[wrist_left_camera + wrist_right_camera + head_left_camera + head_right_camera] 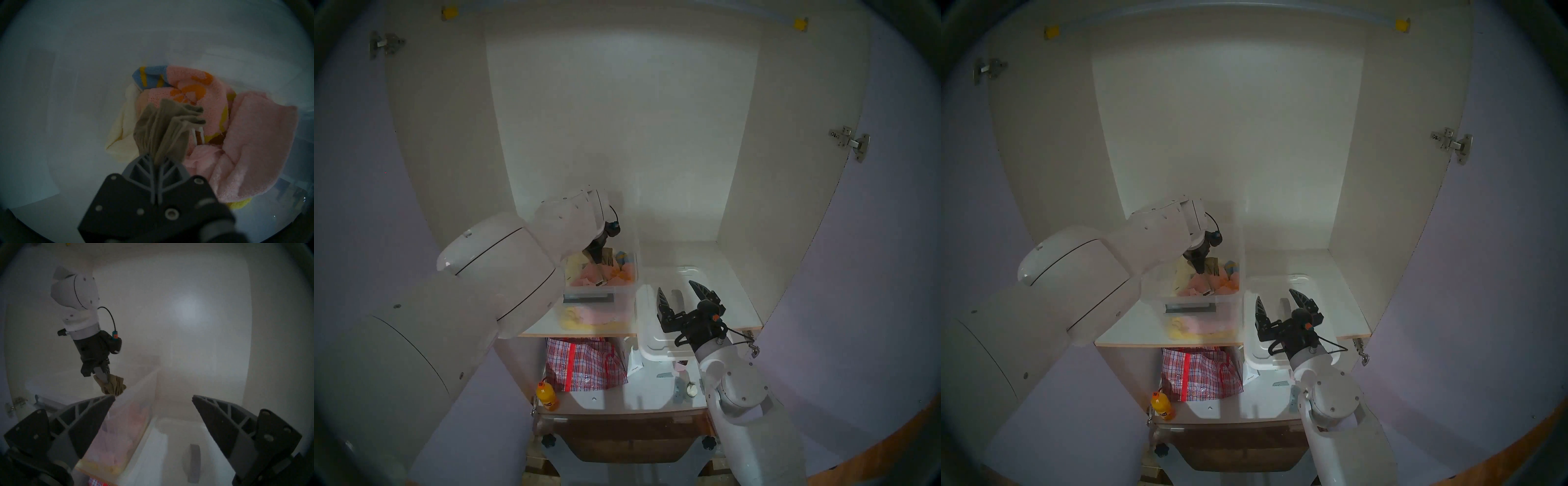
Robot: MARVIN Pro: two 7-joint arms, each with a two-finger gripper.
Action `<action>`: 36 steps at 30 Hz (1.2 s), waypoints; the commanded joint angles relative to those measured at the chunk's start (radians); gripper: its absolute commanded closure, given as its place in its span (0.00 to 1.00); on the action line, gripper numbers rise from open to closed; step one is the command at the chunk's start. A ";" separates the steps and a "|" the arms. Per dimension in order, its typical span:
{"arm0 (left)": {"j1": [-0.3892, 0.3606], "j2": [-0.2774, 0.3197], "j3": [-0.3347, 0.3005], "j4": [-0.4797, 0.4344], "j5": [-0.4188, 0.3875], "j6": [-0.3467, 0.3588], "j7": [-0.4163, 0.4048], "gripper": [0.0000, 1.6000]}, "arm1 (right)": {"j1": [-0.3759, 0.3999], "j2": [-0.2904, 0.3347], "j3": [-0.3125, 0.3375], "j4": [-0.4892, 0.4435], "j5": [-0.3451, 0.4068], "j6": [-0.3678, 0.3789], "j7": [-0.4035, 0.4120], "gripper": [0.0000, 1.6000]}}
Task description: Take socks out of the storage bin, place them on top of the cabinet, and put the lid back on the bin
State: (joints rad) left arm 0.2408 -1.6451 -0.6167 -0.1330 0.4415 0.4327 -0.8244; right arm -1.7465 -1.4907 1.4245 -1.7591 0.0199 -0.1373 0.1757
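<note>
Left gripper (157,160) is clamped on the socks (163,129) — the bundle hangs above the bin (600,291), over the pink cloths (251,144). Free shelf (548,325) lies near and left of the bin. Right gripper (682,295) stands spread and empty over the lid (648,325) — right of the bin.

You couldn't really see the left gripper (596,259) fingertips from the head, the arm blocked them, and the storage bin (136,405) was hazy but visible in the right wrist view.
</note>
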 commanded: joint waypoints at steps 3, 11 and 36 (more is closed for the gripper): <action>-0.071 -0.022 0.009 -0.004 0.008 0.041 -0.065 1.00 | 0.059 0.012 -0.033 0.027 0.007 -0.024 0.047 0.00; -0.091 -0.021 -0.006 0.000 -0.002 0.059 -0.081 1.00 | 0.093 0.016 -0.056 0.067 0.008 -0.027 0.070 0.00; -0.096 -0.060 -0.014 0.000 -0.002 0.067 -0.162 1.00 | 0.186 0.008 -0.084 0.138 0.002 -0.012 0.094 0.00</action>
State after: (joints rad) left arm 0.1833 -1.6951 -0.6302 -0.1238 0.4398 0.4914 -0.9686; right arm -1.5897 -1.4700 1.3435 -1.6080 0.0219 -0.1394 0.2737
